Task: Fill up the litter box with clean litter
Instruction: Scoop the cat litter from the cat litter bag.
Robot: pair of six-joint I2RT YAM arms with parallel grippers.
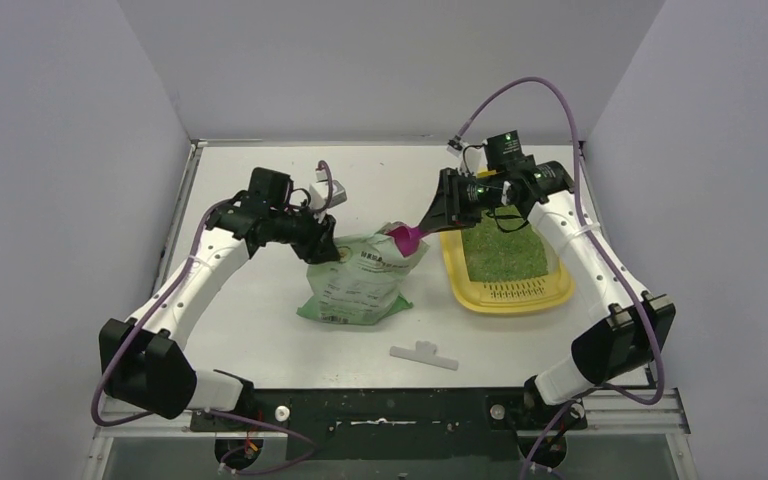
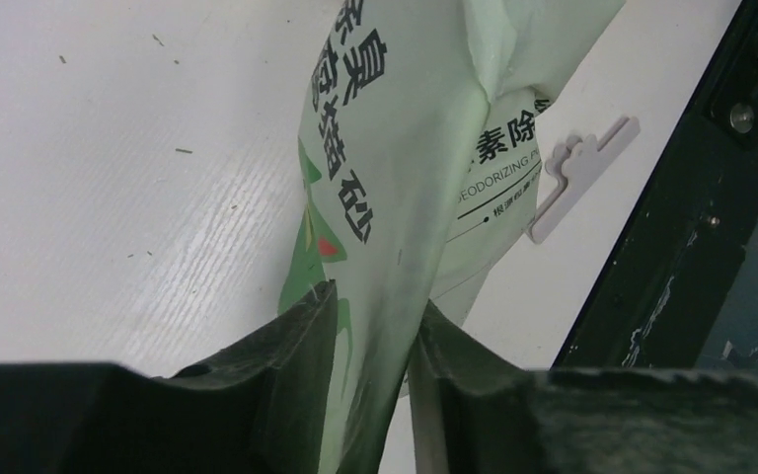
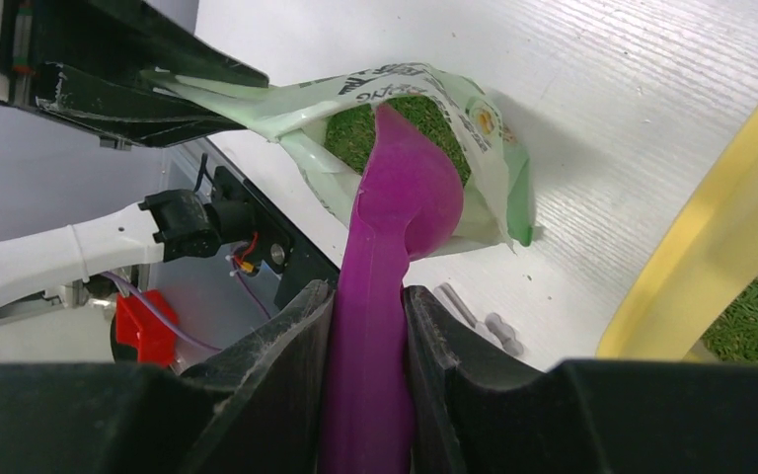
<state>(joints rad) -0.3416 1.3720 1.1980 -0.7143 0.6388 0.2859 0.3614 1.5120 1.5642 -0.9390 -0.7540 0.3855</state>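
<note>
Our right gripper (image 3: pixel 370 321) pinches the handle of the scoop (image 3: pixel 400 212), whose bowl reaches left into the open bag (image 1: pixel 355 285), at the litter (image 3: pixel 350 133) inside. The litter box (image 1: pixel 505 297) lies just right of the bag, under this same arm, its long axis running away from us, and it is partly filled. Our left gripper (image 2: pixel 375 331) is closing on the bag's top edge.

Glossy plastic litter box (image 1: pixel 520 303), grainy clean litter (image 1: pixel 505 250) — crinkled film bag (image 1: pixel 355 290), smooth plastic scoop (image 3: pixel 405 207)
</note>
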